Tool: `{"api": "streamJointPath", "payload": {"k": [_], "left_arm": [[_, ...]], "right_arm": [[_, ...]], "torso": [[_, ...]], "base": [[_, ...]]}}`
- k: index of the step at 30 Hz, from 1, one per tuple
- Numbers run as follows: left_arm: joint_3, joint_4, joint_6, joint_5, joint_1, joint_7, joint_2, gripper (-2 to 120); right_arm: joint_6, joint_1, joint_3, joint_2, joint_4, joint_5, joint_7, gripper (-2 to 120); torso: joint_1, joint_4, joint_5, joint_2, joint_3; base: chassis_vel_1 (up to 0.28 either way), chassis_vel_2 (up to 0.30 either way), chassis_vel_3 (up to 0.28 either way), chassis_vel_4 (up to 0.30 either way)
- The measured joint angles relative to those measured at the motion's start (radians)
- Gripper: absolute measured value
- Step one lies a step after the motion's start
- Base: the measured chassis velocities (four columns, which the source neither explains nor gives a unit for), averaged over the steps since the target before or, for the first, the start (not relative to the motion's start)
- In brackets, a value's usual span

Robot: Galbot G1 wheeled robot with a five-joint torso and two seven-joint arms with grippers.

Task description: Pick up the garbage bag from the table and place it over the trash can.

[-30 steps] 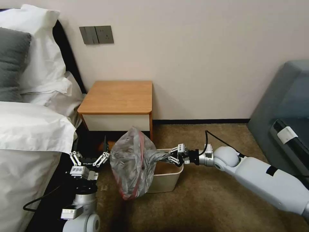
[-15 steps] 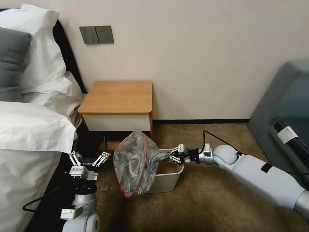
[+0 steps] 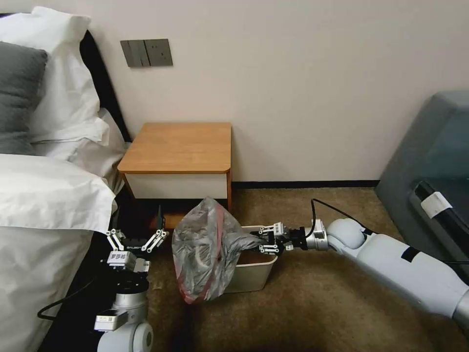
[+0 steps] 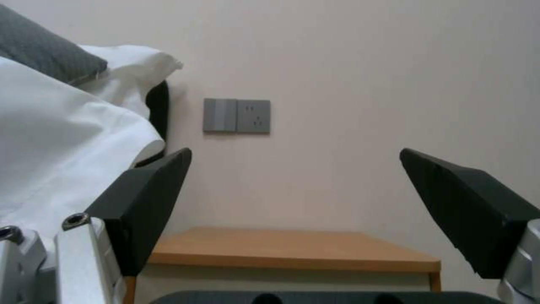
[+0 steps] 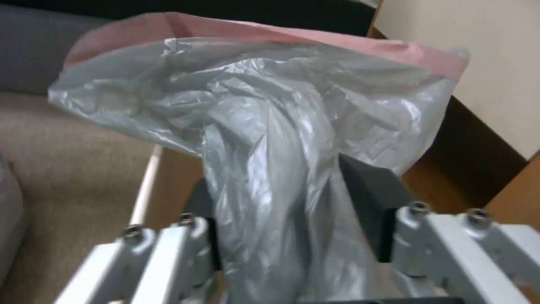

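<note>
Right gripper point(image 3: 261, 243) is releasing the garbage bag point(image 3: 207, 249) at a bunched, twisted neck, arm reaching in from the right, low over the carpet point(image 3: 317, 303). Fingers point(image 5: 368, 200) are loosening on the grey plastic, and the right wrist view confirms it: crinkled film loose between the dark pads, ballooning out beyond them with the pink-red rim at its far edge. Bag is off the table point(image 3: 181, 146), whose orange-brown top sits bare against the far wall. It hangs puffed up and airborne, draped across the left end of the trash can point(image 3: 254, 271), its lower end sagging down past the can's left side toward the carpet. The beige can stands upright on the floor, just in front of the table's right corner, its opening partly uncovered on the right, under the gripper. The bag lies over the can's left side and is not stretched around the rim.

Left gripper point(image 3: 135, 239) waits low on the left, beside the white bedding point(image 3: 49, 195), pointing up and away toward the table, well apart from the bag. Fingers point(image 4: 146, 202) spread wide, nothing between them; through the gap you see the table edge and the grey wall switch plate point(image 4: 236, 115).
</note>
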Motion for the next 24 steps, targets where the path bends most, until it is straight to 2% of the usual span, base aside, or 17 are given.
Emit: {"api": "streamJointPath", "payload": {"k": [1,4,7,8,9,11,14,19,24], "left_arm": [[0.000,0.000,0.000,0.000,0.000,0.000,0.000,93],[0.002,0.002,-0.001,0.000,-0.002,0.000,-0.003,93],[0.004,0.003,-0.001,0.001,-0.004,0.000,-0.004,93],[0.004,0.003,-0.001,0.001,-0.005,0.000,-0.004,93],[0.004,0.003,-0.001,0.001,-0.005,0.000,-0.004,93],[0.004,0.003,-0.001,0.001,-0.006,0.000,-0.004,93],[0.004,0.003,-0.001,0.002,-0.006,0.000,-0.003,93],[0.004,0.003,-0.001,0.002,-0.004,0.000,-0.003,93],[0.005,0.003,-0.002,0.003,-0.002,0.000,-0.002,93]], "right_arm": [[0.000,0.000,0.000,0.000,0.000,0.000,0.000,52],[-0.005,0.026,-0.002,0.001,-0.011,-0.017,-0.031,68],[-0.008,0.036,-0.003,0.002,-0.017,-0.021,-0.046,74],[-0.009,0.041,-0.003,0.002,-0.020,-0.021,-0.055,82],[-0.009,0.041,-0.003,0.002,-0.020,-0.021,-0.055,82],[-0.014,0.043,-0.003,-0.002,-0.020,-0.017,-0.073,92],[-0.021,0.045,-0.002,-0.008,-0.020,-0.001,-0.106,99],[-0.034,0.054,0.022,-0.030,-0.010,0.071,-0.190,100],[-0.035,0.055,0.057,-0.059,0.027,0.139,-0.200,100]], "torso": [[0.000,0.0000,0.0000,0.000,0.000],[0.000,0.0000,0.0000,0.000,0.000],[0.000,0.0001,0.0000,0.000,0.000],[0.000,0.0000,0.0000,0.000,0.000],[0.000,0.0000,0.0000,0.000,0.000],[0.000,0.0000,0.0000,0.000,0.000],[0.000,-0.0001,0.0001,0.000,0.000],[0.000,0.0000,0.0001,0.000,0.000],[0.000,-0.0001,0.0001,0.000,0.000]], "base": [[0.000,0.000,0.000,0.000],[0.000,0.000,0.000,0.000],[0.000,0.000,0.000,0.000],[0.000,0.000,0.000,0.000],[0.000,0.000,0.000,0.000],[0.000,0.000,0.000,0.000],[0.000,0.000,0.000,0.000],[0.000,0.000,0.000,0.000],[0.000,0.000,0.000,0.000]]}}
